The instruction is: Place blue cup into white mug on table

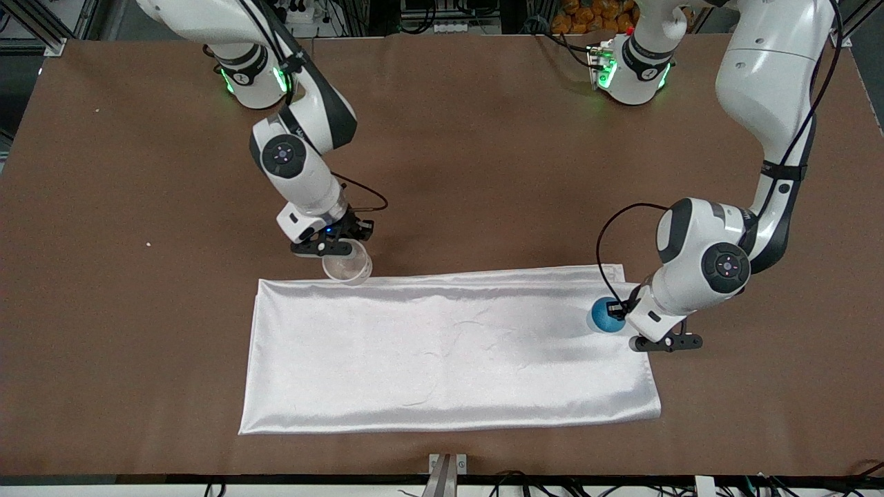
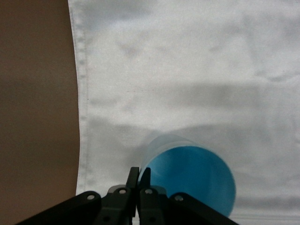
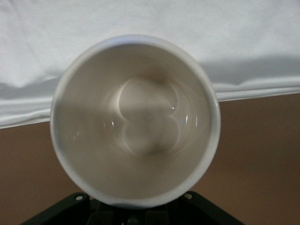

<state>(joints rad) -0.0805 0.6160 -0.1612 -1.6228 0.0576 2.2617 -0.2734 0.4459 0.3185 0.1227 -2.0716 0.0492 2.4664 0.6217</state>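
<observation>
The blue cup [image 1: 603, 316] is at the white cloth's end toward the left arm. My left gripper [image 1: 623, 314] is shut on its rim; in the left wrist view the gripper [image 2: 139, 174] pinches the wall of the cup [image 2: 194, 180], one finger inside and one outside. My right gripper [image 1: 343, 243] holds the white mug [image 1: 347, 263], mouth up, over the cloth's edge farthest from the front camera. The mug [image 3: 136, 122] fills the right wrist view and is empty. No handle shows, and my right fingers are partly hidden under it.
A shiny white folded cloth [image 1: 449, 352] covers the middle of the brown table [image 1: 483, 138], nearer the front camera. It also shows in the left wrist view [image 2: 187, 70] and the right wrist view [image 3: 140, 18]. Bare tabletop surrounds it.
</observation>
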